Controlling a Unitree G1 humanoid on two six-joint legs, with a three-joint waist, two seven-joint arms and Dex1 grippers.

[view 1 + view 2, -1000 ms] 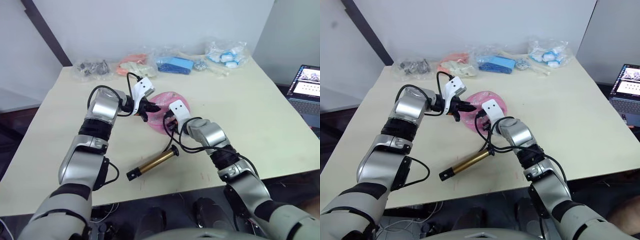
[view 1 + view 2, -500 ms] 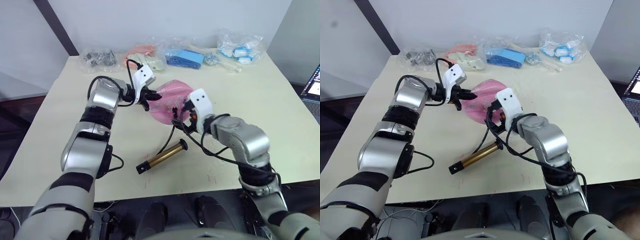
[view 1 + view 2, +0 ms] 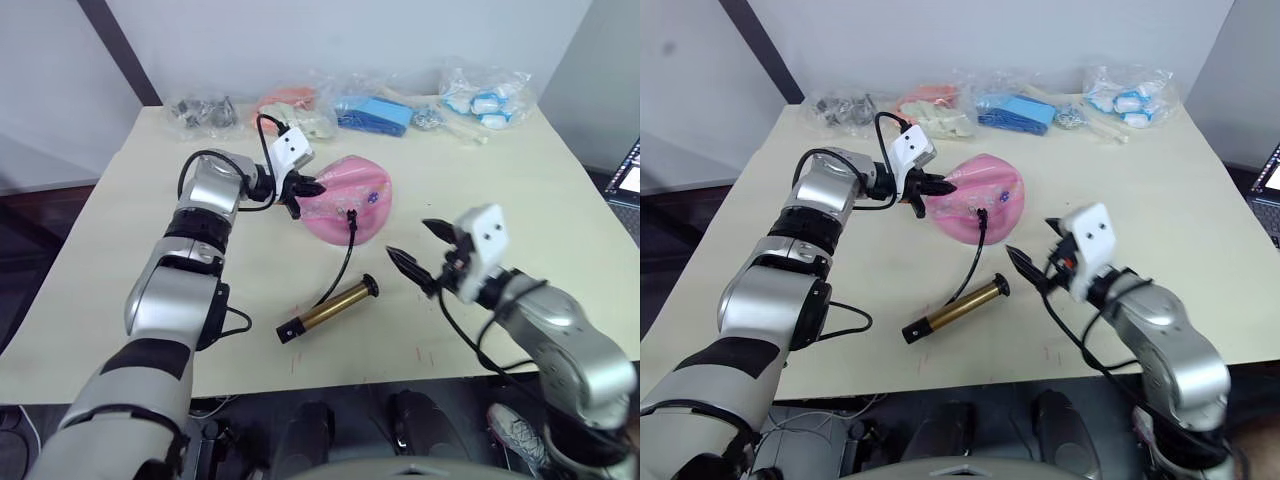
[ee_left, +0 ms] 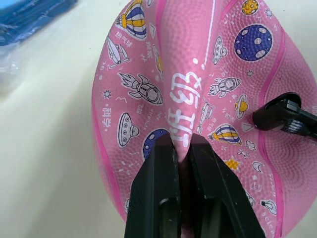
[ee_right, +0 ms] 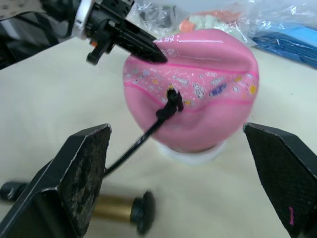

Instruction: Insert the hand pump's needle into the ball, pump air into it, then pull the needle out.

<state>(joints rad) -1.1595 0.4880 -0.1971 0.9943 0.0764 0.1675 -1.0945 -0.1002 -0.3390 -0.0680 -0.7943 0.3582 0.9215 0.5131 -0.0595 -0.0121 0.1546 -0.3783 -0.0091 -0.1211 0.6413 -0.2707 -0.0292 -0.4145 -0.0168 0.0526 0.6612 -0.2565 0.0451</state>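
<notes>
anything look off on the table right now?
The ball is badly deflated: it sags, with a fold pinched in the left pincer. The hose fitting sits at the ball's side, while the hand pump lies unattended on the table. The right pincer hangs open, holding nothing.

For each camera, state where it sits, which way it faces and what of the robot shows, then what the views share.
Left eye and right eye views: head-mounted, looking forward and down at the table; both arms show.
Left wrist view: along the left gripper, pinching a fold of the ball.
Right wrist view: between the open right gripper fingers, toward the ball.
Shared: ball, and the hose fitting on it holding the needle.
</notes>
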